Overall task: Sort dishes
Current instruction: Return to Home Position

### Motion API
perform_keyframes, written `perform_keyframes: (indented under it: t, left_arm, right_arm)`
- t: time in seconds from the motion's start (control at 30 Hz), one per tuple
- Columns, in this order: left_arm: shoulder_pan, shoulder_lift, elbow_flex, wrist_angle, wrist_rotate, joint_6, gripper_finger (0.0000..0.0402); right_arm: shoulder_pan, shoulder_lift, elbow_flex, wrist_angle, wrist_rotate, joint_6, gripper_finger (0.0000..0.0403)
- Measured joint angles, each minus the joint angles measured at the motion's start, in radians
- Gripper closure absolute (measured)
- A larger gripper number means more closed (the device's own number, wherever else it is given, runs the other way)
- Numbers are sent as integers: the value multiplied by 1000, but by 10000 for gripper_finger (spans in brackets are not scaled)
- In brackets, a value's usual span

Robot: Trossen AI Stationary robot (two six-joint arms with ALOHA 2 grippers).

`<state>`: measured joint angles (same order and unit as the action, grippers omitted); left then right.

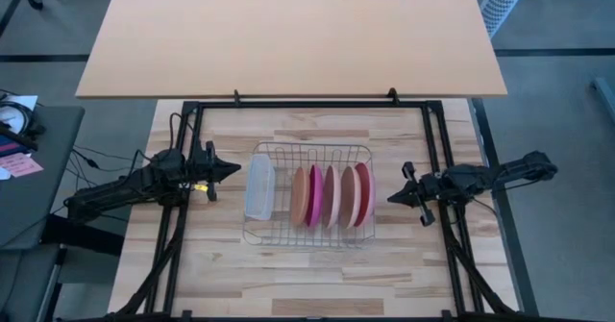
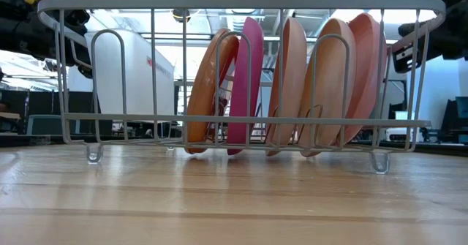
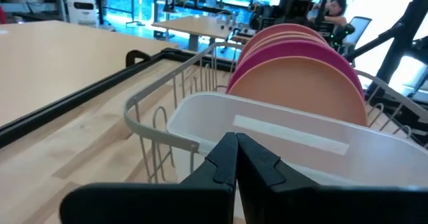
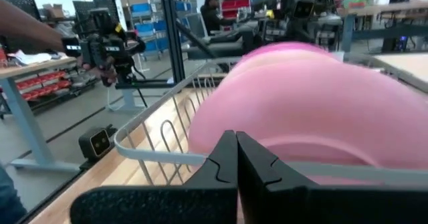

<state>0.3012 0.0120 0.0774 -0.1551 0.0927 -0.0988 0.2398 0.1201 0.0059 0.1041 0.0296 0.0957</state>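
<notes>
Left claw (image 1: 230,169) and right claw (image 1: 392,198), both closed and empty, sit just outside the rack (image 1: 312,147); five plates (image 1: 332,195) stand on edge between them.

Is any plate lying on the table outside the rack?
No, all five plates stand on edge inside the rack.
</notes>
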Motion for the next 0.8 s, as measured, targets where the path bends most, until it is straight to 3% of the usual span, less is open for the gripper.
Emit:
perform_keyframes:
  t: [0.37,0.8]
  left_arm:
    - [0,0,-1,-5,-7,-30,401]
    - [0,0,-1,-12,-23,-35,401]
  right_arm:
    - [-7,-118,-1,-16,82,-105,403]
    - [-127,-119,-1,11,34,-177,403]
